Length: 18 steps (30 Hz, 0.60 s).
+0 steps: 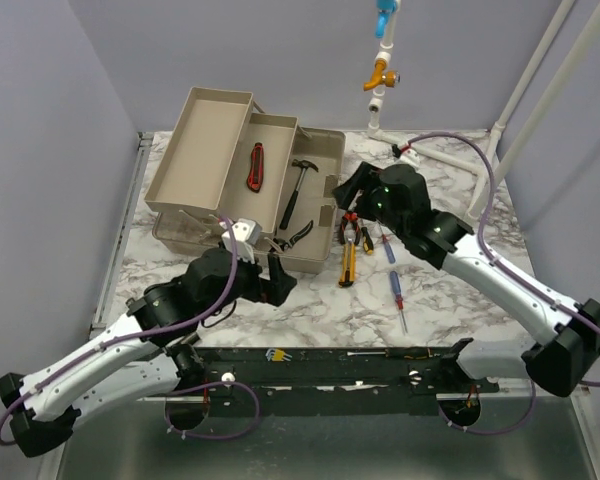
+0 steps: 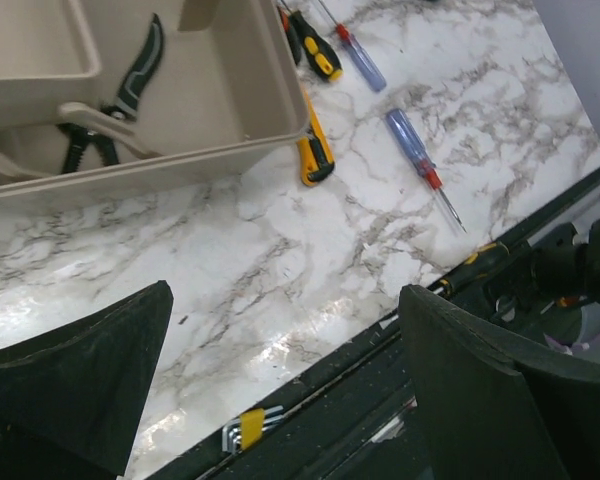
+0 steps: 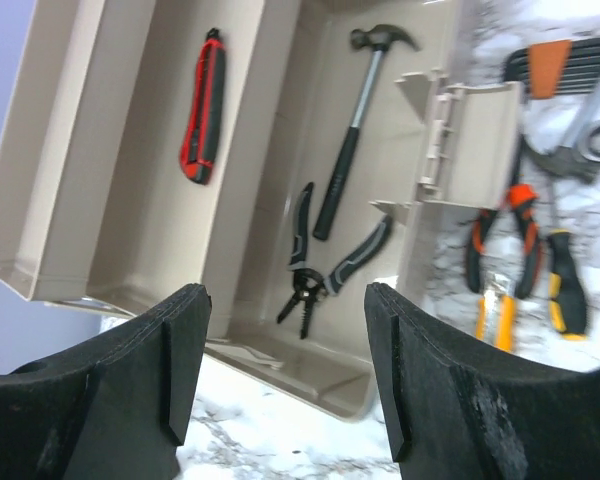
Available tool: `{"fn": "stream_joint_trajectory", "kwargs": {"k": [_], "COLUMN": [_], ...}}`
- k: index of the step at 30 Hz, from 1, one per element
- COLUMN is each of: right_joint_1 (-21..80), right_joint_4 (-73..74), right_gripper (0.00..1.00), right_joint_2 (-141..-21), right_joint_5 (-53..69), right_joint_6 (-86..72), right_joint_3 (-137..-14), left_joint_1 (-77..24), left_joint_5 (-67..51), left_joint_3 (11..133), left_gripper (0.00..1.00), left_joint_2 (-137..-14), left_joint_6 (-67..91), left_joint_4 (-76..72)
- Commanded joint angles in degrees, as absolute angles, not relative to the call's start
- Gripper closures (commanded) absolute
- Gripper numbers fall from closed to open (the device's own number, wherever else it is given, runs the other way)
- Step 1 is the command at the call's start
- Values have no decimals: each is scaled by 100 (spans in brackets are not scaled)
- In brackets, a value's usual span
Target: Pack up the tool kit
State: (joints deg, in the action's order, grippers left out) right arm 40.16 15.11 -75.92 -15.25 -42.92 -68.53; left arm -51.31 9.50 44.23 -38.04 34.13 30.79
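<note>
Right end effector hovers spread and empty just past the toolbox's right edge. Orange pliers lie on the worktop just to its right, long axis crosswise to the finger gap; left end effector, also spread, sits farther off

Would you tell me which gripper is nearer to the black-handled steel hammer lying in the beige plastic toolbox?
Right. The right gripper hovers just past the toolbox's right edge, beside the hammer, facing it. The left gripper sits off the toolbox's near corner, farther away.

Pliers (partly hidden, left wrist)
</note>
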Motion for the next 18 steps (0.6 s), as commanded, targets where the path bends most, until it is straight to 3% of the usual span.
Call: {"fn": "stream_joint_trajectory", "kwargs": {"k": [1, 11, 18], "right_joint_1": [4034, 4029, 4029], "right_joint_4": [1951, 2741, 3077], "right_gripper": [30, 32, 33], "right_joint_2": [-6789, -5501, -4836], "right_joint_5": [-2446, -3728, -4156], "right_joint_6": [-4037, -4256, -4630], "right_joint_3": [-6385, -5349, -4897], "left_joint_1": [-5871, -7072, -7349], "left_joint_5": [1524, 2845, 2780], "left_joint_3": [4633, 5577, 6527], "left_gripper": [2, 2, 3], "left_joint_2": [-4391, -6415, -8078], "left_joint_6": [3727, 4391, 4374], "left_joint_4": [2722, 2759, 2589]}}
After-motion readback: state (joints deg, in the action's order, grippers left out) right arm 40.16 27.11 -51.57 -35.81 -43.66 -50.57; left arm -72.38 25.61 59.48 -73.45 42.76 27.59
